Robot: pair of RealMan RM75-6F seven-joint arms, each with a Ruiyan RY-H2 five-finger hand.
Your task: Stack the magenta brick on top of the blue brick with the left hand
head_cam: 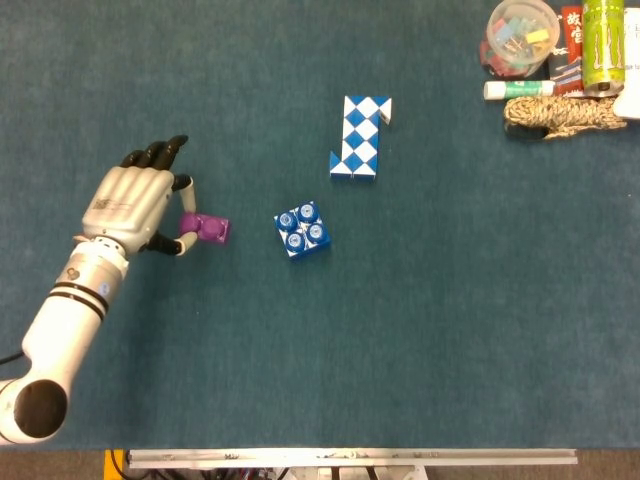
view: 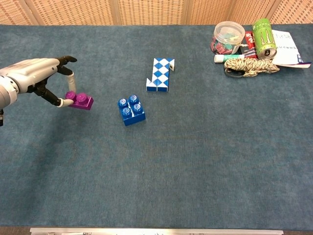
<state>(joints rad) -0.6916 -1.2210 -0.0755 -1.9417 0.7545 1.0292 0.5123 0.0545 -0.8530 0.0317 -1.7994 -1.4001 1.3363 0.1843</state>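
My left hand (head_cam: pixel 135 205) (view: pixel 36 78) pinches one end of the small magenta brick (head_cam: pixel 210 229) (view: pixel 81 101) between thumb and a finger. The brick hangs a little above the cloth, left of the blue brick. The blue brick (head_cam: pixel 302 229) (view: pixel 131 109) sits studs-up on the teal cloth near the middle, a short gap to the right of the magenta one. The right hand appears in neither view.
A blue-and-white snake puzzle (head_cam: pixel 361 138) (view: pixel 160 74) lies just behind the blue brick. At the far right corner stand a clear tub (head_cam: pixel 519 37), a green can (head_cam: pixel 604 45), a white tube (head_cam: pixel 520 89) and a coiled rope (head_cam: pixel 560 115).
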